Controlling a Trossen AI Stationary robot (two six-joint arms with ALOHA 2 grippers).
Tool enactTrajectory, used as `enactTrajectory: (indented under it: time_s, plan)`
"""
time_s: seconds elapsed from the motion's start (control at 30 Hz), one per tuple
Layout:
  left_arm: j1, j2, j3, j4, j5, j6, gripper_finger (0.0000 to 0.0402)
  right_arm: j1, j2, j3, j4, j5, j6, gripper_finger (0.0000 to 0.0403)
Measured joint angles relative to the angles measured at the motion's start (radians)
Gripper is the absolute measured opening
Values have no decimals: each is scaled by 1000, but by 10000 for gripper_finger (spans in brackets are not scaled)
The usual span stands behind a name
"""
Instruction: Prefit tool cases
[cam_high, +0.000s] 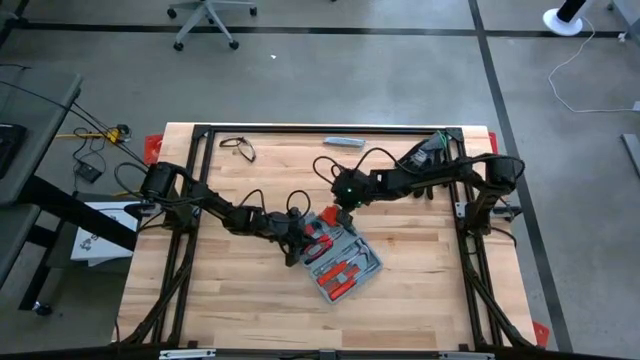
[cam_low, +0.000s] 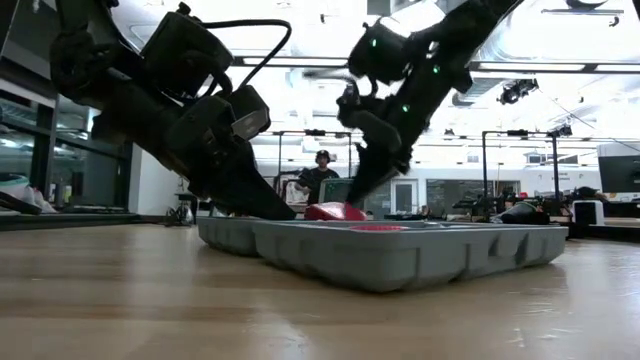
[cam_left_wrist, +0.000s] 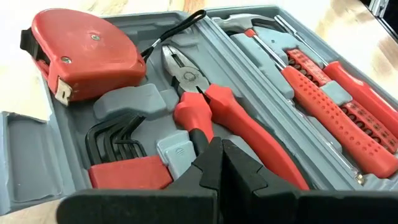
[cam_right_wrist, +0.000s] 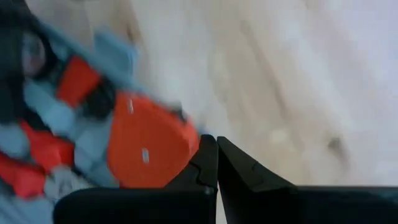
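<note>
Grey plastic tool case (cam_high: 343, 262), open, red-handled tools.

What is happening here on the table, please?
Two robot arms work over an open grey tool case lying mid-table. The left gripper, shut, is over the red-handled pliers in their slot. The right gripper, also shut, is at the red tape measure at the case's edge. Neither holds anything.

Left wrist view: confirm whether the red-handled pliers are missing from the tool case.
No, the red-handled pliers lie in their moulded slot in the open tool case, beside the red tape measure.
</note>
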Motion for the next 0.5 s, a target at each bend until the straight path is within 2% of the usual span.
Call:
enactTrajectory:
  time_s: [0.2,0.4,0.5]
  plan:
    - [0,0,0,1,-1,0,0,3,20,1,113,9,-4,0]
    - [1,0,0,1,-1,0,0,-1,71,1,93,-56,25,0]
    - [1,0,0,1,-1,0,0,13,66,2,28,-64,30,0]
